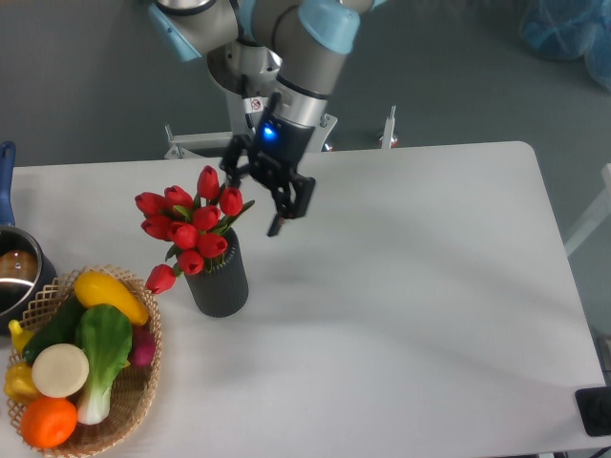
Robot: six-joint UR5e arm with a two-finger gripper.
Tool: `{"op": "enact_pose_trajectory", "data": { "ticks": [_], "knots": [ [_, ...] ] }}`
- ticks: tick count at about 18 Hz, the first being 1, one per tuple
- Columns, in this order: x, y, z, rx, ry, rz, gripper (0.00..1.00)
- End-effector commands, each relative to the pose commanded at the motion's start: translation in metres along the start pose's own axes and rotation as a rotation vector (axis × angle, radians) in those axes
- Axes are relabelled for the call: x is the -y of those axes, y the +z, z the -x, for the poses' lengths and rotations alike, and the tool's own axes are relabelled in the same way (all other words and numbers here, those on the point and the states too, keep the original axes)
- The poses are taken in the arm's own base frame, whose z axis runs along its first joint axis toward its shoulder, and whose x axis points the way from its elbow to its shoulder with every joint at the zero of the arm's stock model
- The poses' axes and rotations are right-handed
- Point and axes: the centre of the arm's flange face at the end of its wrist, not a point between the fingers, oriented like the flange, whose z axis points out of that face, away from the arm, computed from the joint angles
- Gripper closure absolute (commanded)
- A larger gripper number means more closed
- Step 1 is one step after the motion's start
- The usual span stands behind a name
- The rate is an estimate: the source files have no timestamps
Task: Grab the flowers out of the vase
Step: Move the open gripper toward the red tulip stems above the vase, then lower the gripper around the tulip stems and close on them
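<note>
Tool (256, 202) is seen with jaws spread wide, nothing held, hanging just right of the flowers (191, 227) and above them. Flowers are seated in the vase (219, 278), left-of-centre on the tabletop (410, 286), nearer its left edge. Bunch is judged light, with soft buds easily crushed; hold is best taken low on the gathered stems. Wicker basket (138, 401) is noted at the front-left corner.

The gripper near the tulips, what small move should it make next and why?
Probably a short slide further toward the flowers, then down. The gripper hangs with open jaws just beside the bunch, toward the table's middle, not yet around any stems. The flowers stand in the vase, so the jaws need to straddle the bunch before closing.
</note>
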Motion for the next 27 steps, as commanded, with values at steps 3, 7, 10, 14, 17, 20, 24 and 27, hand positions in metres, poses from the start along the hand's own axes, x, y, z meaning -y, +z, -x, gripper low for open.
{"op": "enact_pose_trajectory", "data": {
  "ticks": [3,7,10,14,17,20,24,27],
  "knots": [
    [0.003,0.008,0.004,-0.023,-0.078,-0.015,0.0],
    [0.009,0.011,0.016,-0.037,-0.098,-0.05,0.0],
    [0.011,0.021,0.029,-0.079,-0.121,-0.107,0.0],
    [0.009,0.039,0.041,-0.146,-0.154,-0.189,0.0],
    [0.009,0.044,0.042,-0.174,-0.156,-0.244,0.0],
    [0.013,0.043,0.042,-0.183,-0.149,-0.278,0.53],
    [0.009,0.045,0.045,-0.186,-0.158,-0.281,1.0],
    [0.007,0.04,0.051,-0.173,-0.162,-0.288,1.0]
  ]
}}
